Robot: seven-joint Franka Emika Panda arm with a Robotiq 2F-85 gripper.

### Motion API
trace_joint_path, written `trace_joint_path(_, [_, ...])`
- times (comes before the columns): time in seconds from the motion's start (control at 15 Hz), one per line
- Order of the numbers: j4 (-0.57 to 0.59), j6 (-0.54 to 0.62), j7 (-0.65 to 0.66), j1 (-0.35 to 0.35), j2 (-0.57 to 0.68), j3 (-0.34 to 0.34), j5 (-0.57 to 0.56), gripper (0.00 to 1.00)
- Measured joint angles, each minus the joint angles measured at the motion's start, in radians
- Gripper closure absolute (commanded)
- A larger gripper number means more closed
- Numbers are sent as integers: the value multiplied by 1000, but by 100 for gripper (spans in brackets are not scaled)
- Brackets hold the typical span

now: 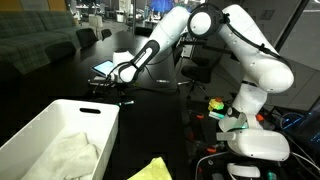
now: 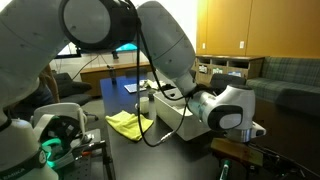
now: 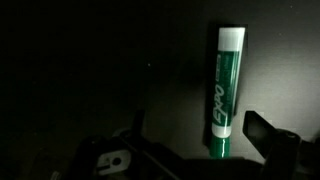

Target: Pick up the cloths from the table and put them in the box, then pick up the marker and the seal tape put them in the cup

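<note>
A green Expo marker (image 3: 226, 90) lies on the dark table in the wrist view, its lower end between my gripper's fingers. My gripper (image 3: 197, 120) is open, with the marker closer to the right finger and not clamped. In an exterior view my gripper (image 1: 121, 98) hangs low over the dark table, close to the box. A white box (image 1: 45, 125) at the front holds a white cloth (image 1: 70, 152). A yellow cloth (image 1: 150, 168) lies on the table beside the box; it also shows in an exterior view (image 2: 125, 122). The cup stands near the box in an exterior view; the seal tape is not visible.
The white box also shows behind the arm in an exterior view (image 2: 168, 112). A pale flat item (image 1: 103, 68) lies on the table just beyond the gripper. Chairs and a sofa stand behind the table. The robot base and cables sit at the right.
</note>
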Motion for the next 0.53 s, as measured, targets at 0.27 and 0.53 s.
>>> trace_joint_path(0.27, [25,-30,-19,-1,20,1,27,0])
trace_joint_path(0.53, [39,-52,-26,-1,29,2,36,0])
